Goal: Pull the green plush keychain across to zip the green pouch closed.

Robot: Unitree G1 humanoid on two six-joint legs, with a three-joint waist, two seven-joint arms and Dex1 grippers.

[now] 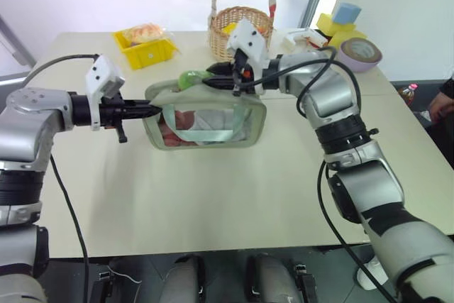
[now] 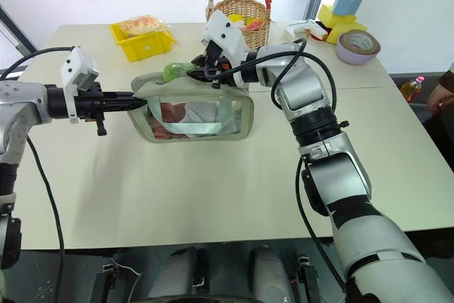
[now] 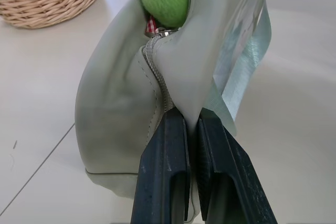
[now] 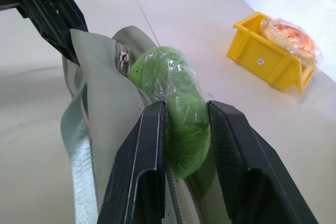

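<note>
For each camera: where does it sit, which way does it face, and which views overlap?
Head eyes: look forward and down at the table over both arms; left tool holds the pouch.
Left wrist: along its tool at the pouch end.
Right wrist: along its tool around the keychain.
All share pouch and keychain.

lime-green plush keychain, pale sage pouch with red-and-white contents, yellow bin, tan wicker basket

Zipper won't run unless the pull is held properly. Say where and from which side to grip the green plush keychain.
Pinch the green plush keychain across its soft fuzzy sides, coming along the green pouch's top edge from the basket-side end, as the right gripper does, so the pull follows the zipper.
</note>
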